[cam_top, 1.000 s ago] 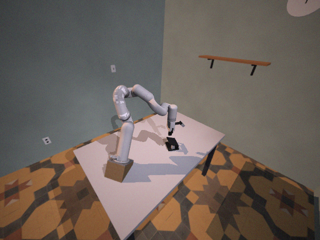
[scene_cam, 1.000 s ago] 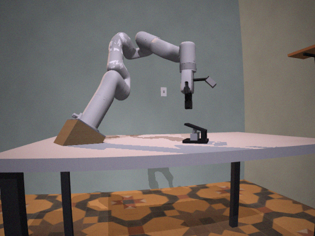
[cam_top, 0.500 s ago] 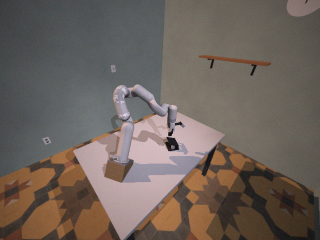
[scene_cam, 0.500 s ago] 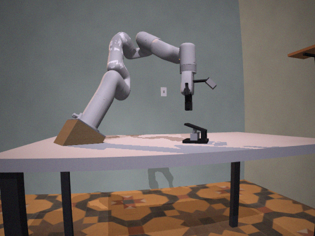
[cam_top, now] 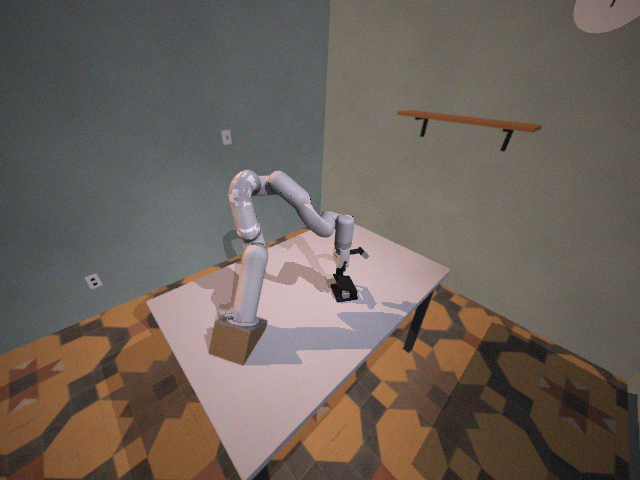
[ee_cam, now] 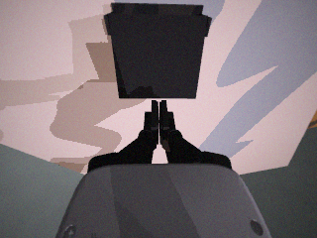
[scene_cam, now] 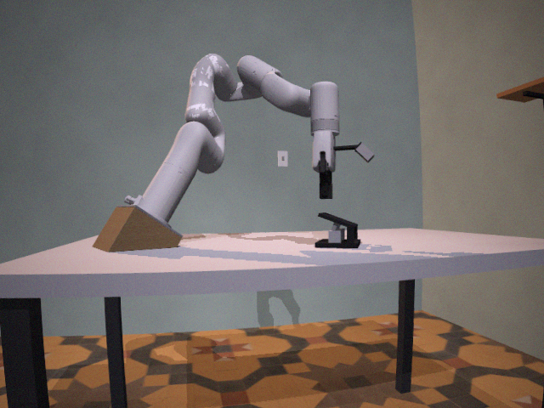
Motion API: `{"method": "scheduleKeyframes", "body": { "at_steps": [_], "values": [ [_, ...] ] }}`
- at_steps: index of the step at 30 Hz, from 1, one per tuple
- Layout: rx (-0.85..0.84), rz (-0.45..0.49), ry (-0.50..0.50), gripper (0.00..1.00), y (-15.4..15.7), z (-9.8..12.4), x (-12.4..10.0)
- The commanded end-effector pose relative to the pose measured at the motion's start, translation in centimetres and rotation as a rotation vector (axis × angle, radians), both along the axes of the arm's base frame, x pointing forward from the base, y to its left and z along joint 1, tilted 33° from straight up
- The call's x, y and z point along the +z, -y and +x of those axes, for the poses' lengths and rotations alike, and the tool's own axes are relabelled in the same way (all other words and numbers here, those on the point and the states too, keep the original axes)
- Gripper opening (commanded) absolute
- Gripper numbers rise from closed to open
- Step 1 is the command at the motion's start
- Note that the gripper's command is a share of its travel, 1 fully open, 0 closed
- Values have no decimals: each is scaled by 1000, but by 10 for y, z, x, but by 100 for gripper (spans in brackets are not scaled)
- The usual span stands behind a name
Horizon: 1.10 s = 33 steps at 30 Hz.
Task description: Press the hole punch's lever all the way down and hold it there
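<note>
— On the white table (cam_top: 289, 372), from the top view?
— Hole punch (cam_top: 343, 290) upright, arm above it.
— Exterior view?
— Gripper (scene_cam: 325, 193) hangs above the raised lever (scene_cam: 336, 218), not touching.
— Wrist view?
— Fingers pressed together, holding nothing. No readable writing anywhere.

We see a wooden wall shelf (cam_top: 467, 120) on black brackets, two wall outlets (cam_top: 226, 136) (cam_top: 93, 281), and patterned orange floor tiles (cam_top: 491, 403).
</note>
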<state>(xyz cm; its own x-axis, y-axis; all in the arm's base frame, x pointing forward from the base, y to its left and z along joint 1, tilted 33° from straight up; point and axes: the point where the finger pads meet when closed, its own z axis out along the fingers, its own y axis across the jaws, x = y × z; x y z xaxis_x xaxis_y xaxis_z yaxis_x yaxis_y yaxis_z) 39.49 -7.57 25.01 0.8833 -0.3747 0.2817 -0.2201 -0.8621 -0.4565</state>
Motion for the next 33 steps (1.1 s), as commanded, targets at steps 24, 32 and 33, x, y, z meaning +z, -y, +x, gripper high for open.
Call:
{"method": "scheduleKeyframes", "body": {
  "at_steps": [24,32,33],
  "values": [
    [-1,-1,3,0,-10,15,-26],
    [-1,-1,3,0,-11,15,-27],
    [-1,-1,3,0,-11,15,-27]
  ]
}}
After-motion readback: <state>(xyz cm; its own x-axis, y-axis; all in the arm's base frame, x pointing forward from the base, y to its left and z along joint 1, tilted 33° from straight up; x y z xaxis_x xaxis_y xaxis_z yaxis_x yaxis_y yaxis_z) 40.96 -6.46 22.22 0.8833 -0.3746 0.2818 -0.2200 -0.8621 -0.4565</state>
